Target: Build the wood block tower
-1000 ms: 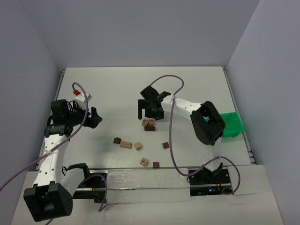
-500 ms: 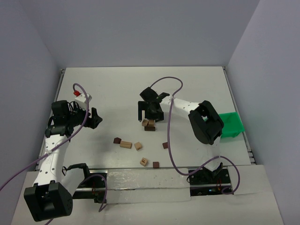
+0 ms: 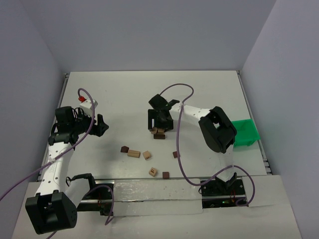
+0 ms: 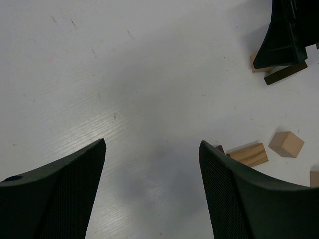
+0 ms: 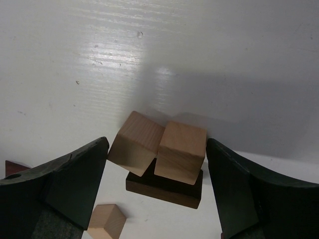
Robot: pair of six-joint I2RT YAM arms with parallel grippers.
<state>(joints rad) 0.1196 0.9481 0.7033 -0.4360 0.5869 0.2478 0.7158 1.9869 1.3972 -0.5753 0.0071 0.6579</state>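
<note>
The wood block tower [image 5: 167, 169] is barely begun: two tan cubes [image 5: 180, 152] on a dark brick [image 5: 164, 191], other blocks [image 3: 133, 153] loose. Right pincer [image 5: 157, 149] straddles them wide open; left pincer [image 4: 152, 149] gapes empty.

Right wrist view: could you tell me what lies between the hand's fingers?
Two tan cubes resting on a dark brick, seen in that wrist view.

Soft, even light from overhead keeps the white table [image 3: 124, 89] bright in the top view, with only faint shadows under the arms. In the right wrist view a streaky sheen runs across the tabletop toward its far edge, and a grey shadow lies behind the tan cubes [image 5: 159, 147]. In the left wrist view a pale glare patch marks mid-table, and the fingers [image 4: 55, 194] of the left gripper [image 4: 152, 143] look dark and slightly soft
</note>
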